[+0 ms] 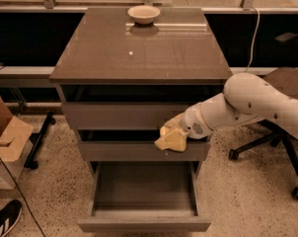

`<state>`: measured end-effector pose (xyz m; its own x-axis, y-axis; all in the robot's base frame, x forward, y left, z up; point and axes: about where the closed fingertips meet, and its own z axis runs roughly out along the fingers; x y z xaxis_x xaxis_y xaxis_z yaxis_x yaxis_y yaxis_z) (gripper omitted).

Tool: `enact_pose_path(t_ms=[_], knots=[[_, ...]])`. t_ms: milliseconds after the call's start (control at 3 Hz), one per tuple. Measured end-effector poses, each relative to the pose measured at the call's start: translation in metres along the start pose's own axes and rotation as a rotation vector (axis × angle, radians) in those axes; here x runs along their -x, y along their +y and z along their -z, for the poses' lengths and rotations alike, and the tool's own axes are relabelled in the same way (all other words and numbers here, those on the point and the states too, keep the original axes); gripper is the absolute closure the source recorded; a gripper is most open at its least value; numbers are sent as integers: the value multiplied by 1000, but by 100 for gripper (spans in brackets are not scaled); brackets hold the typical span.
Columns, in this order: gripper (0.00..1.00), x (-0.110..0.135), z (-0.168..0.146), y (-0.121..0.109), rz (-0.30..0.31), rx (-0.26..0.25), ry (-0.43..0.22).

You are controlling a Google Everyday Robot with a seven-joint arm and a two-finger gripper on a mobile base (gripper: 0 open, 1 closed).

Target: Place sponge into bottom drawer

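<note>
The pale-yellow sponge [171,139] is held by my gripper [177,130] in front of the middle drawer, above the right part of the bottom drawer. The bottom drawer [144,225] is pulled out wide and its inside shows nothing in it. My white arm reaches in from the right. The gripper is shut on the sponge, and the sponge hides most of the fingers.
A round cream bowl [144,14] sits at the back of the cabinet top [139,53]. An office chair [282,132] stands at the right behind my arm. A cardboard box [6,142] and a black shoe [3,218] are on the floor at the left.
</note>
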<state>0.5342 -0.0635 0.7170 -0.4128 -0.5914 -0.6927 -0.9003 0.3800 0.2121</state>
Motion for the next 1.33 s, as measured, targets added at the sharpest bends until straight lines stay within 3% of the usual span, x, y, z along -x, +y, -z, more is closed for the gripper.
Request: enact_pose_path(t_ms=[333,667,1333], knots=[[100,-20,-36,1,-17,47,-64],[100,-58,-94,-11,-30,75,-165],[100,-131,-179,-53,-68,87,-339]])
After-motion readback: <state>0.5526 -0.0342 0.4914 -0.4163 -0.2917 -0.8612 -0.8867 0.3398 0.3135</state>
